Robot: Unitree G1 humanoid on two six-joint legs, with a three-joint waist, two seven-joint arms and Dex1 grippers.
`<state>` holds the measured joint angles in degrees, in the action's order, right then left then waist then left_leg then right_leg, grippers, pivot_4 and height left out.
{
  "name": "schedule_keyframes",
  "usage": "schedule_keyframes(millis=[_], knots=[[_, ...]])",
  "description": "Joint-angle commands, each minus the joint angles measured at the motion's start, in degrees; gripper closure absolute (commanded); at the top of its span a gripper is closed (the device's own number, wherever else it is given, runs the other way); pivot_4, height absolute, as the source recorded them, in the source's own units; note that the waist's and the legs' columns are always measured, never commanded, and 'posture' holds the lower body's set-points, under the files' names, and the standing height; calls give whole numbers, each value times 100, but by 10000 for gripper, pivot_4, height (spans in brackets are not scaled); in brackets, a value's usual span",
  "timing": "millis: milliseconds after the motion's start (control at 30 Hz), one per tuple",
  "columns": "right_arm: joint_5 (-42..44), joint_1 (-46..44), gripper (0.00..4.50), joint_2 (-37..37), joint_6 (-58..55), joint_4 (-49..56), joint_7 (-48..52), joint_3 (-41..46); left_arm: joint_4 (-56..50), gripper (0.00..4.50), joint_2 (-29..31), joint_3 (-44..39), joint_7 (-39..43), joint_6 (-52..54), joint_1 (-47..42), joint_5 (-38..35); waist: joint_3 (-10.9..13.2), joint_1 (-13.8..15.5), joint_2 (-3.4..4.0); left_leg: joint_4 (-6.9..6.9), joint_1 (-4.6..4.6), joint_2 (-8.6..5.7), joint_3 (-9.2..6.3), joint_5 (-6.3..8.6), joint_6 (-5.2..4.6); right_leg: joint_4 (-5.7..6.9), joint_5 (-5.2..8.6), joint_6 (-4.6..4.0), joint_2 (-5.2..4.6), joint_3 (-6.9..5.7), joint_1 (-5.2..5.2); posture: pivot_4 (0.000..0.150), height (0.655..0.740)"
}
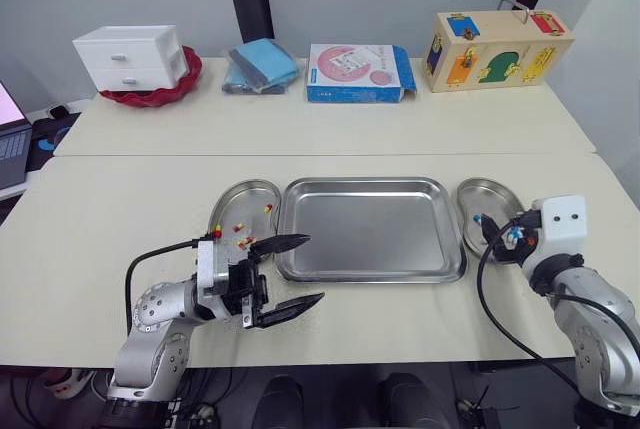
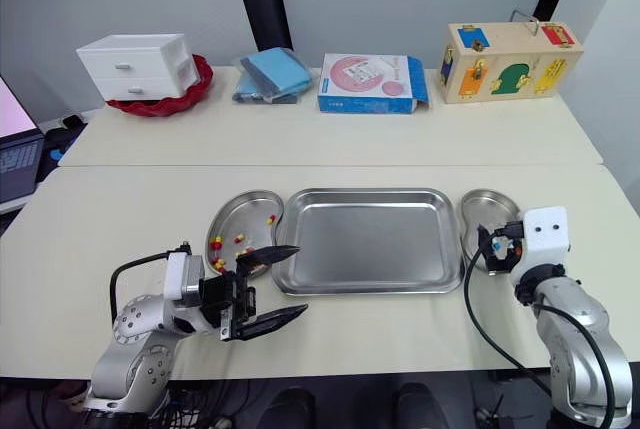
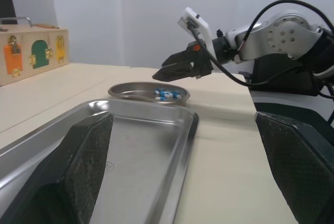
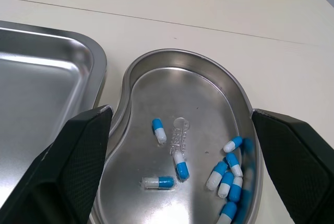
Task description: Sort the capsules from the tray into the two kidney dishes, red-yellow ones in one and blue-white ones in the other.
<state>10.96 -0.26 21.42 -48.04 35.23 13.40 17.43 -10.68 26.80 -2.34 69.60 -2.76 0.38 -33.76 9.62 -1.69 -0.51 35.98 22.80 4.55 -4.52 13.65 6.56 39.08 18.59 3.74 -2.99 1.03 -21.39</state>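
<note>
The steel tray (image 1: 370,229) lies mid-table with no capsules in it. To its left, a kidney dish (image 1: 233,201) holds several red-yellow capsules (image 1: 240,234). A second kidney dish (image 4: 203,85), to the tray's right, holds several blue-white capsules (image 4: 227,174). My left gripper (image 1: 315,268) is open and empty, low over the table by the tray's front left corner, just in front of the left dish. Over the near end of the right dish hovers my right gripper (image 4: 180,112), open, with nothing between its fingers; it also appears in the left wrist view as the right gripper (image 3: 172,70).
Along the far table stand a white drawer box (image 1: 130,57) on a red dish, a blue cloth pack (image 1: 262,64), a flat carton (image 1: 358,73) and a wooden lock box (image 1: 497,49). A laptop (image 1: 10,134) sits at the far left edge.
</note>
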Motion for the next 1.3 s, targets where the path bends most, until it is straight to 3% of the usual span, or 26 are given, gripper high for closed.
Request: schedule_keyframes(millis=[33,167,467,567,633,733,967,1300], knots=[[198,172,421,259,432,296,367,265,-507,0,345,-293,-559,364,102,178,0,-1,0,0,1,0,-1,0,0,0,0,0,0,-1,0,1500,7078],[601,592,421,764,1099,190,1298,674,-899,0,1182,-719,-1233,1394,328,374,3,-1,3,-3,0,0,-1,0,0,-2,1,1,0,0,0,1500,7078],[1234,803,421,2111,1844,-997,3026,1328,-408,0,1878,-2116,-1179,2265,654,-341,5,0,0,-2,-6,0,1,0,-1,-2,1,0,0,0,4,1500,7078],[1123,879,421,2612,2316,-1411,3640,1400,-175,0,2056,-2603,-1293,2407,806,-243,6,0,0,-1,-4,0,2,0,-1,-3,1,0,0,2,2,1500,7078],[1113,969,421,3030,2585,-1679,4193,1461,118,0,2372,-2775,-1498,2358,967,304,8,-1,1,-2,-5,1,2,1,-1,-3,1,0,0,2,1,1500,7078],[1203,1013,421,3646,2733,-2094,4949,1605,459,0,2868,-3043,-1175,2812,1226,255,10,-3,-2,-2,-6,0,3,1,-1,-4,2,-1,0,1,2,1500,7078],[1151,1014,421,4513,3039,-2977,6135,1644,390,0,3306,-3200,-1111,3167,1484,540,20,5,-4,-2,-6,1,7,1,0,-6,2,-1,-2,1,2,1500,7078],[1056,615,421,4553,3256,-3358,6252,1270,311,0,3332,-2794,-987,3692,646,304,31,4,-6,-1,-6,1,7,0,1,-3,1,0,-2,0,2,1500,7078]])
